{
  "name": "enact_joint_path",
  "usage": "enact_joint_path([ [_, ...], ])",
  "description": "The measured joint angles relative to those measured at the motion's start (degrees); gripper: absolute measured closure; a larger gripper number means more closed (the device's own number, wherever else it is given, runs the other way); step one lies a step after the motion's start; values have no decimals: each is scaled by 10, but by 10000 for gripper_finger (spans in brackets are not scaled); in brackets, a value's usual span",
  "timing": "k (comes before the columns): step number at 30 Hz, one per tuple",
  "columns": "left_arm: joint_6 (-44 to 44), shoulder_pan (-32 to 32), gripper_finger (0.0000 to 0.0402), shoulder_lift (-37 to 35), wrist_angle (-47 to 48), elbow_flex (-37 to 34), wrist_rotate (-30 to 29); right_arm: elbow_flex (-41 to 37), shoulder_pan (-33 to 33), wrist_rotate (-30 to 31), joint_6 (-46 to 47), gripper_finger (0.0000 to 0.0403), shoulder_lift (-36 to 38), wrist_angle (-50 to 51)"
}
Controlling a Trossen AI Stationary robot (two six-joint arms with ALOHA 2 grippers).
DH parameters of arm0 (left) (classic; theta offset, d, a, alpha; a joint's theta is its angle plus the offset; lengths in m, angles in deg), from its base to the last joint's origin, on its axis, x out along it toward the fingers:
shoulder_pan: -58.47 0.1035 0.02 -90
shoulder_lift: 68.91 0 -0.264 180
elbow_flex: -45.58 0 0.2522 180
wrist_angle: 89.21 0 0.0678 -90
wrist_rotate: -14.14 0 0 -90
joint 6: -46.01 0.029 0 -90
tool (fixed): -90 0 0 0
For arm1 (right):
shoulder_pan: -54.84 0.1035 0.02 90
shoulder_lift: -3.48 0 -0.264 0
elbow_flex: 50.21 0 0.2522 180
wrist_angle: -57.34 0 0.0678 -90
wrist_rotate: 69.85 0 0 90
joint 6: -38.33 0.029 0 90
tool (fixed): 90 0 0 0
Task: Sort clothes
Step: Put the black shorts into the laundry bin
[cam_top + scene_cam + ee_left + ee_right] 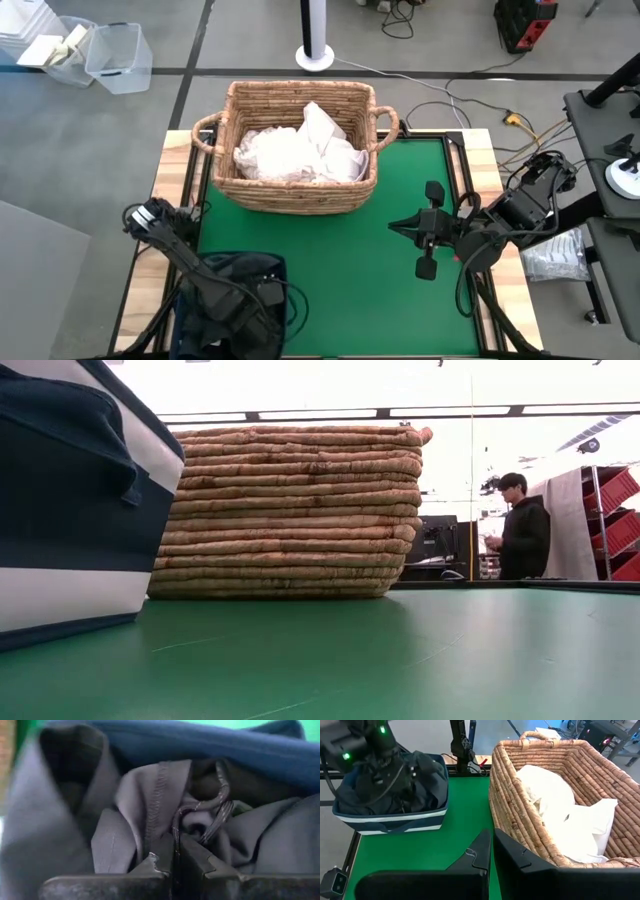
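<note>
The left pincer [174, 854] is down inside the navy bin [390, 820], its two fingers pressed together with nothing clearly between them, nose-on to a heap of dark grey clothes [150, 805] whose seams and a thin cord lie just past the fingertips. In the high view that arm reaches over the bin at the near left corner of the green counter [340, 270]. The right pincer [428, 228] waits above the bare green at the right, fingers likewise closed and empty, facing the wicker basket [295, 190] at the far side, where the white clothes [300, 155] are piled. No garment lies loose on the counter, so the sorting looks close to finished: darks in the bin, whites in the basket. If the step in hand is settling or leaving the dark pile, the care needed is in the lift: rise straight up out of the bin so the cord or a fold does not catch on a finger and drag cloth over the rim. Should a garment cling, a short pause above the bin lets it drop back. A person stands in the room beyond, well apart from the counter.
</note>
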Motion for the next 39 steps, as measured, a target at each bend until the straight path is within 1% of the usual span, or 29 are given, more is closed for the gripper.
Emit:
enact_joint_path([
  [5, -4, 0, 400, 0, -73, -61, 6, 0, 0, 0, 0, 390, 0, 0],
  [9, -5, 0, 400, 0, -115, -93, 10, 0, 0, 0, 0, 390, 0, 0],
  [12, -5, 0, 400, 0, -134, -107, 12, 0, 0, 0, 0, 390, 0, 0],
  [17, -16, 0, 399, 0, -129, -104, 11, 0, 0, 0, 0, 390, 0, 0],
  [19, -18, 0, 392, 0, -123, -97, 14, 0, 0, 0, 4, 390, 0, 0],
  [21, -18, 0, 377, -1, -123, -90, 16, 0, 0, 0, 4, 390, 0, 0],
  [26, -15, -1, 320, -7, -105, -61, 18, 0, 0, 0, 4, 390, 0, 0],
  [31, -10, -1, 269, -8, -19, -7, 15, 0, 0, 0, 4, 390, 0, 0],
  [35, 3, -1, 247, -8, 34, 44, 5, 0, 0, 0, 4, 390, 0, 0],
  [39, 13, -5, 238, -9, 75, 104, -13, 0, 0, 0, 3, 390, 0, 0],
])
